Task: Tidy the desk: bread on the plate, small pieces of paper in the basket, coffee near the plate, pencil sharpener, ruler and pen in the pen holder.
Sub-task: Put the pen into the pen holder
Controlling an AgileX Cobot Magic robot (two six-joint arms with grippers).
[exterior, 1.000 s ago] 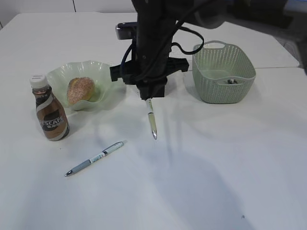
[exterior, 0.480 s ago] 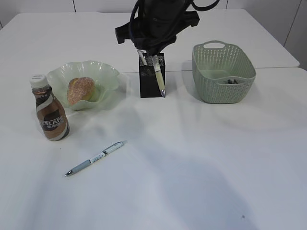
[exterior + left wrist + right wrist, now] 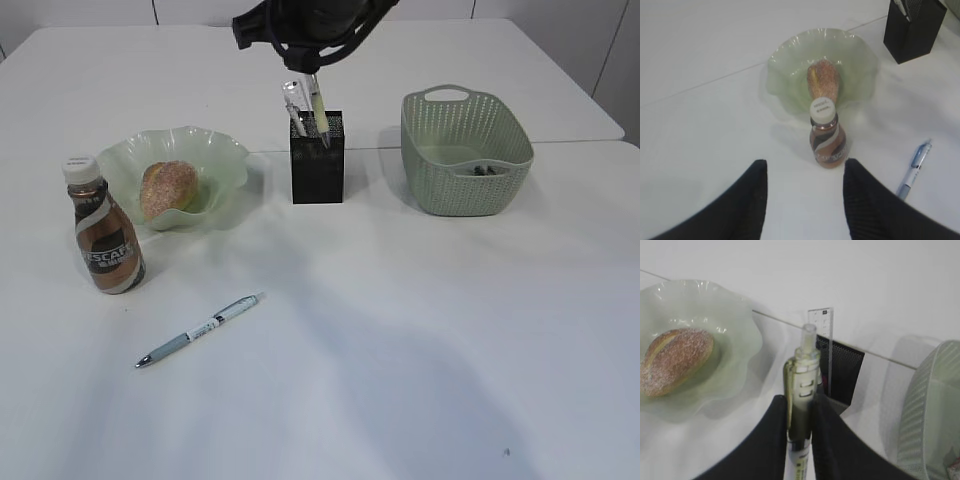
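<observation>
White desk: right gripper (image 3: 799, 412) clamps a pen (image 3: 316, 108) with its tip not yet in the pen holder (image 3: 317, 160).
Lower it in, release once seated; another pen (image 3: 197, 331) lies at seven o'clock; left gripper (image 3: 805, 172) hangs open, empty.

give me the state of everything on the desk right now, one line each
right gripper: shut on green pen
green pen: upright, tip not yet in pen holder
pen holder: upright, ruler inside
blue pen: lying loose on desk
coffee bottle: upright, capped
bread: on plate
left gripper: open, empty
</observation>
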